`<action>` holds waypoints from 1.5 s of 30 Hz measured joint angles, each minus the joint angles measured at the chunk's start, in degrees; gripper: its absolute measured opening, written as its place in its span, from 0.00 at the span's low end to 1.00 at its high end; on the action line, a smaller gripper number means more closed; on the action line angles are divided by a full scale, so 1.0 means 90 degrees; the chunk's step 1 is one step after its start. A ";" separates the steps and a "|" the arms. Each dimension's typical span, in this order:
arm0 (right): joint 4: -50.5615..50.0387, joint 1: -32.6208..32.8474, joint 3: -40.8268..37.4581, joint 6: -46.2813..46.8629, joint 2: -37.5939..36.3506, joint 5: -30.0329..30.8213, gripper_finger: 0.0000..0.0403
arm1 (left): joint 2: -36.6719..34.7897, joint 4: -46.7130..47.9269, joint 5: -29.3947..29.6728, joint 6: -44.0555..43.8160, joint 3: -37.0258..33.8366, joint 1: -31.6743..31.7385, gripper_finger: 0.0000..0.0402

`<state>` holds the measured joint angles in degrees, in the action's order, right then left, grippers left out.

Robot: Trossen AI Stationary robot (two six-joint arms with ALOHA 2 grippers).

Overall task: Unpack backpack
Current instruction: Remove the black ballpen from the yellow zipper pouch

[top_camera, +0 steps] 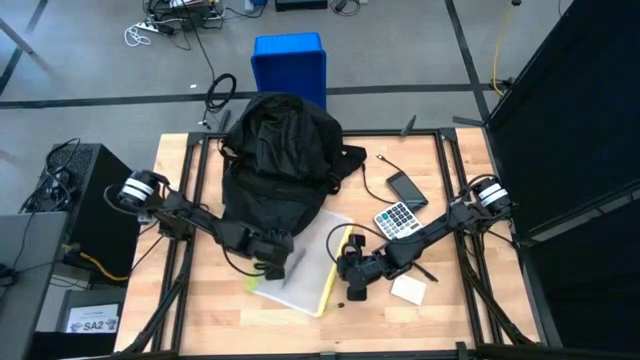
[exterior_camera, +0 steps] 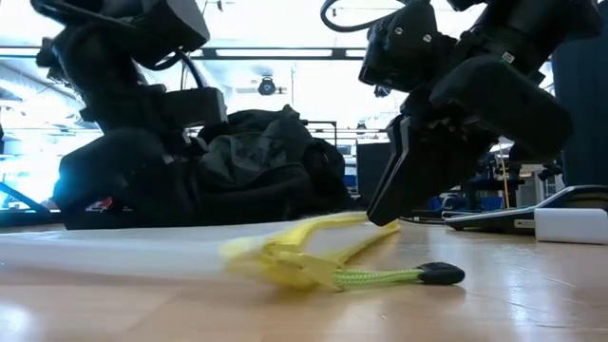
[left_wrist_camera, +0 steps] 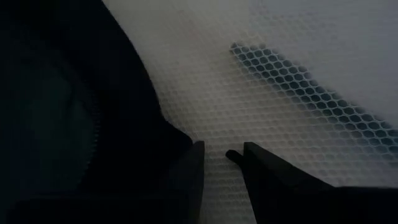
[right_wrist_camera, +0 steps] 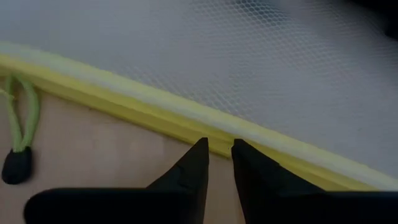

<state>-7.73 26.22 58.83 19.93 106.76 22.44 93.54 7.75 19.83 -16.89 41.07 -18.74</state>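
On the wooden table (top_camera: 190, 310), the backpack (top_camera: 280, 150) is lying toward the far side, black and slumped, with its lower edge overlapping a white mesh pouch (top_camera: 305, 265) that is spreading flat across the middle of the tabletop. Along the pouch's right side a yellow zipper edge (top_camera: 334, 262) is running, and a yellow-green pull cord (exterior_camera: 375, 277) with a black tip is trailing off it onto the wood.

Reaching in from the left, the left gripper (top_camera: 268, 250) is sitting at the backpack's near edge, over the pouch; in its wrist view its two fingers (left_wrist_camera: 186, 180) are standing slightly apart on the white mesh, close beside the black fabric, and it cannot be told whether they are pinching anything.

Coming in from the right, the right gripper (top_camera: 347, 262) is poised at the yellow zipper edge; its wrist view is showing the fingers (right_wrist_camera: 193, 168) nearly pressed together, tips right at the yellow strip, though whether they are gripping it cannot be told.

Near the right arm, a calculator (top_camera: 398, 220), a black phone (top_camera: 407, 188) and a small white block (top_camera: 408, 290) are lying on the table. Beyond the table's far edge, a blue bin (top_camera: 289, 62) is standing on the floor
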 joint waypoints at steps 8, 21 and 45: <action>0.0109 -0.0035 0.0000 -0.0004 0.0002 0.0027 0.11 | -0.0031 -0.2175 -0.0989 0.0621 -0.0725 0.0369 0.22; 0.0867 -0.0092 0.0000 -0.0634 -0.0018 0.1237 0.15 | 0.0243 -0.2758 -0.1073 0.0855 -0.0732 0.0408 0.22; 0.0050 0.0233 -0.0268 0.0689 -0.0078 0.0114 0.09 | 0.0376 -0.3066 -0.1119 0.0817 -0.0732 0.0459 0.22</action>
<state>-7.27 28.31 56.42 26.14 106.06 23.46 96.92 -19.84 9.76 -9.54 34.48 -14.61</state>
